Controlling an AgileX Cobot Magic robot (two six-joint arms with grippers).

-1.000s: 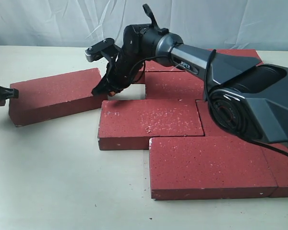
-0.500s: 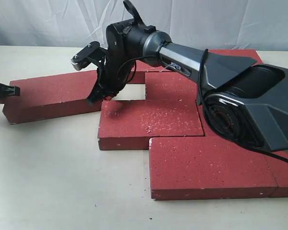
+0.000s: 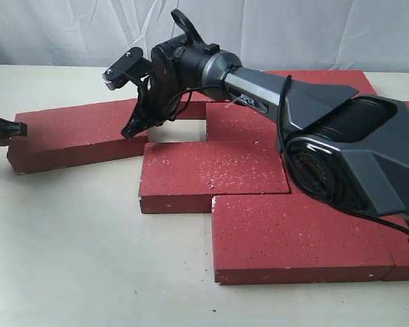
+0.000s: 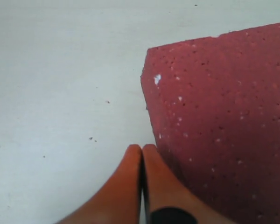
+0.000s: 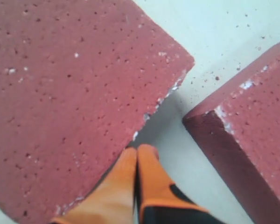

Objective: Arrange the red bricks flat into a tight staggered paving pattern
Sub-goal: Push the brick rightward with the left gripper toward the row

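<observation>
loose brick [image 3: 75,134]: flat on table [image 3: 75,266], angled, left of the laid group
laid bricks [image 3: 215,169]: staggered rows, edges touching
right gripper [image 3: 132,128]: fingers together, tip at loose brick's right end
left gripper [image 3: 12,128]: at view's left edge, by loose brick's left end

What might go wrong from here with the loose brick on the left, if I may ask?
The shut right gripper seems to touch the loose brick only at its end edge, so it may slip off or spin it.
That brick lies skewed to the laid brick; pushed in, its corner might jam and shift the pattern.
The shut left gripper at the far end can only push the brick, not pinch it.
</observation>
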